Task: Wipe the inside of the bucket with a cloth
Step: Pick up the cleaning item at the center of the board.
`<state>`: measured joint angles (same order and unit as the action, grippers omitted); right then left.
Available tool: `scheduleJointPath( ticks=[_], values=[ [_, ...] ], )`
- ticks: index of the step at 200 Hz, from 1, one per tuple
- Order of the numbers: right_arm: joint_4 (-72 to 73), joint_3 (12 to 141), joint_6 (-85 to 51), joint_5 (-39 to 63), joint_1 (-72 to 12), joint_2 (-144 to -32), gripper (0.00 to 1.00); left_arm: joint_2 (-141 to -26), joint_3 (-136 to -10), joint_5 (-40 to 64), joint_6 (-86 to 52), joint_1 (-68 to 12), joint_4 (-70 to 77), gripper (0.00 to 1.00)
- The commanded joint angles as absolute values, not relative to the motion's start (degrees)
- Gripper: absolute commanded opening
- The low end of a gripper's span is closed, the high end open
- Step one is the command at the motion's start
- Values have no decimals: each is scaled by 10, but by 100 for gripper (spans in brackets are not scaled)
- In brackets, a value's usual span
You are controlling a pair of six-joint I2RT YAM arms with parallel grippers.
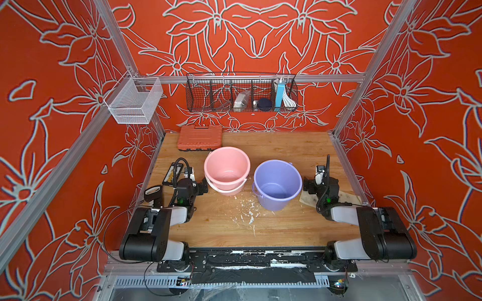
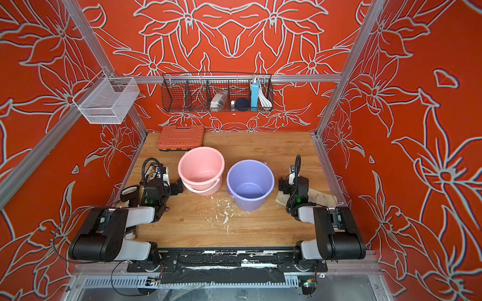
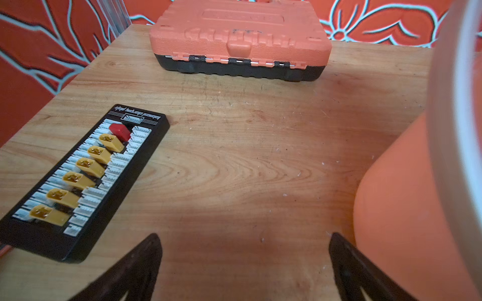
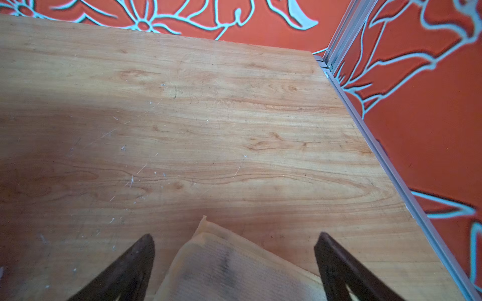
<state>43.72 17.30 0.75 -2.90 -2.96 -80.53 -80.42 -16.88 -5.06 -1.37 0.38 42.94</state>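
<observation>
Right gripper (image 4: 236, 235) spread wide and empty, low over a corner of the cloth (image 4: 229, 268), a finger on each side, no contact evident. Cloth flat on the table (image 1: 287, 146) at the near right, close to the right edge, just right of the purple bucket (image 1: 276, 182), partly hidden under the right arm in both top views.

Left gripper (image 3: 245, 235) likewise wide open, nothing held, low over bare wood just left of the pink bucket (image 1: 227, 166). Farther out on that side, a black connector board (image 3: 86, 179) and an orange tool case (image 1: 199, 136) at the far edge.

Both buckets upright, mouths up, side by side at the centre. No telling which one is meant, though the purple is closer to the cloth.

Step in hand, by the look of it: picking up the cloth, not yet gripped. Next: lower onto the corner, pinch firmly enough to gather the limp fabric, lift clear of the rim, then down inside.
</observation>
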Motion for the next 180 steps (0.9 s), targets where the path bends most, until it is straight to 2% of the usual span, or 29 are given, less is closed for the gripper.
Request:
scheduleJointPath(
  ticks=[1, 126, 134, 143, 154, 172, 180],
  values=[
    [448, 190, 17, -35, -26, -809, 97, -807, -179, -51, -10, 8, 441, 99],
    [450, 187, 18, -36, -25, -808, 97, -807, -180, -51, -10, 6, 441, 99],
    [455, 186, 6, -65, -26, -804, 97, -805, -178, -54, -9, 6, 442, 99],
    [435, 187, -28, -144, -27, -784, 97, -803, -178, -74, -10, 0, 442, 99],
    [471, 156, -32, -144, -23, -767, 97, -785, -187, -112, -22, -5, 418, 99],
    [487, 140, -30, -148, -23, -751, 97, -753, -234, -156, -45, 1, 301, 99],
    [471, 146, -40, -207, -34, -731, 97, -751, -267, -168, -42, 2, 240, 99]
  ],
)
